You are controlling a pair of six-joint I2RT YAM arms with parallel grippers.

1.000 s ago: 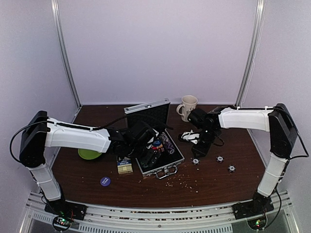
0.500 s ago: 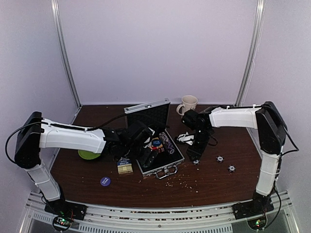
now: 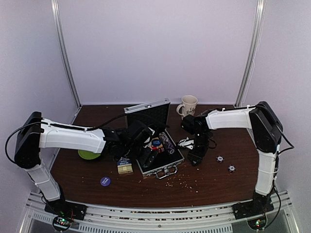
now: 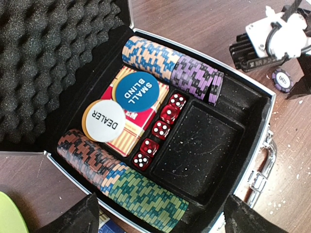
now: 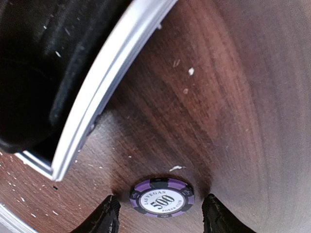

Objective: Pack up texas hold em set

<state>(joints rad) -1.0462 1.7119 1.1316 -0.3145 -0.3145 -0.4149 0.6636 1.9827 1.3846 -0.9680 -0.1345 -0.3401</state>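
Round purple dealer button (image 3: 105,181): lies flat on the dark brown wooden worktop (image 3: 214,187), nearest the front edge.
Blue and yellow card deck box (image 3: 125,166): on the worktop, just beside the left wall of the case.
Small silver aluminium briefcase (image 4: 252,83): open at mid-worktop, handle toward the front, foam-lined lid (image 3: 147,112) raised behind.
Case contents: two rows of coloured poker chips (image 4: 146,194), five red dice (image 4: 158,130), and a blue SMALL BLIND button (image 4: 136,92) and a white DEALER button (image 4: 103,120) on a red deck.
Left arm (image 3: 73,137): stretched low to the right, wrist over the open case.
Left claw (image 4: 161,213): fingers wide apart above the near chip row, holding nothing.
Right arm (image 3: 228,118): forearm reaching left, wrist bent straight down just right of the case.
Right claw (image 5: 161,208): fingers apart, one on each side of a purple 500 poker chip (image 5: 162,196) lying flat on the worktop. A gap shows on both sides.
Change: over the last second the right arm has lowered toward the worktop and its claw has widened. The left claw is as wide as before.
Two loose chips (image 3: 219,158): on the worktop, right of the right claw.
Green plate (image 3: 87,154): partly under the left arm.
Beige patterned mug (image 3: 187,106): upright at the back.
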